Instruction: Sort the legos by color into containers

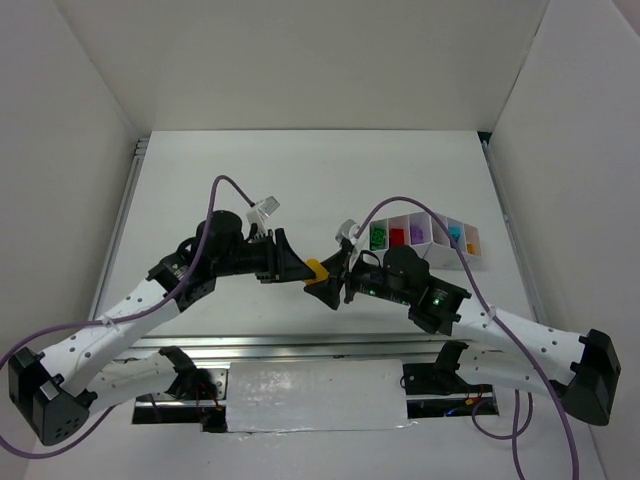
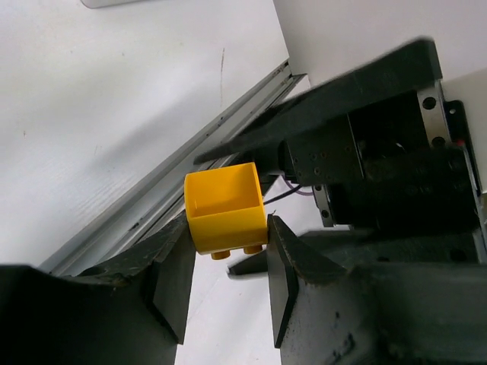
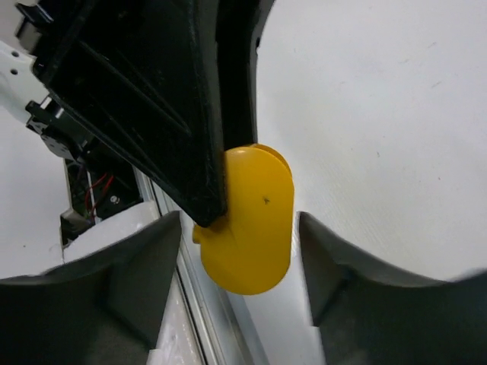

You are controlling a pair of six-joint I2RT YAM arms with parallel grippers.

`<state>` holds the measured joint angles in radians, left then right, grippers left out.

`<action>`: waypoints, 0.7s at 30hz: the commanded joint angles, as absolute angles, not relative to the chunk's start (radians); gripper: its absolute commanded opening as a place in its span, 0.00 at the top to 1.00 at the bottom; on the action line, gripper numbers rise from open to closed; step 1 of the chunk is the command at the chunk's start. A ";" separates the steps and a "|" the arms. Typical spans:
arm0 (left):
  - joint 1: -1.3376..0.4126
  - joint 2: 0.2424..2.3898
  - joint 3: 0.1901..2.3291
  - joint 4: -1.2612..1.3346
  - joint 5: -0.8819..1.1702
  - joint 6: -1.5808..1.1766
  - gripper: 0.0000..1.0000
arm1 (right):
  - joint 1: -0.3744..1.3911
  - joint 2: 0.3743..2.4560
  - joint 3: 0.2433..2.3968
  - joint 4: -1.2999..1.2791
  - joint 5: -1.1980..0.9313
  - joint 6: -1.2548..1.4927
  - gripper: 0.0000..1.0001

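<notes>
A yellow lego (image 1: pixel 316 270) hangs in the air between the two grippers, over the near middle of the table. My left gripper (image 1: pixel 303 267) is shut on it; in the left wrist view the lego (image 2: pixel 225 209) sits pinched between the very tips of my left gripper (image 2: pixel 227 255). My right gripper (image 1: pixel 332 278) is open, its jaws standing on either side of the lego (image 3: pixel 255 228) with a gap on each side in the right wrist view (image 3: pixel 240 255). The white compartment tray (image 1: pixel 481 263) lies at the right, holding green (image 1: pixel 377 237), red (image 1: pixel 397 237), teal (image 1: pixel 455 235) and orange (image 1: pixel 471 246) legos.
A metal rail (image 1: pixel 300 346) runs along the table's near edge, right below the grippers. White enclosure walls stand on the left, right and back. Purple cables (image 1: pixel 225 185) loop above both arms.
</notes>
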<state>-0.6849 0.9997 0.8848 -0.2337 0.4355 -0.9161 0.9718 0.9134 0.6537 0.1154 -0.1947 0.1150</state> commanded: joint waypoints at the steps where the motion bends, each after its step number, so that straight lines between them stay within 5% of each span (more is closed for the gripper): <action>1: -0.690 1.014 0.934 -0.193 0.460 -0.841 1.00 | 0.962 0.858 0.629 0.248 -0.245 0.169 0.24; 2: -0.690 1.002 0.934 -0.187 0.465 -0.824 1.00 | 0.951 0.847 0.626 0.245 -0.291 0.179 0.01; 11: -0.689 0.858 0.907 -0.149 0.693 -0.468 1.00 | 0.669 0.767 0.591 0.256 -0.898 0.444 0.00; 21: -0.690 0.792 0.865 -0.081 0.897 -0.428 1.00 | 0.689 0.871 0.586 0.675 -1.055 0.752 0.00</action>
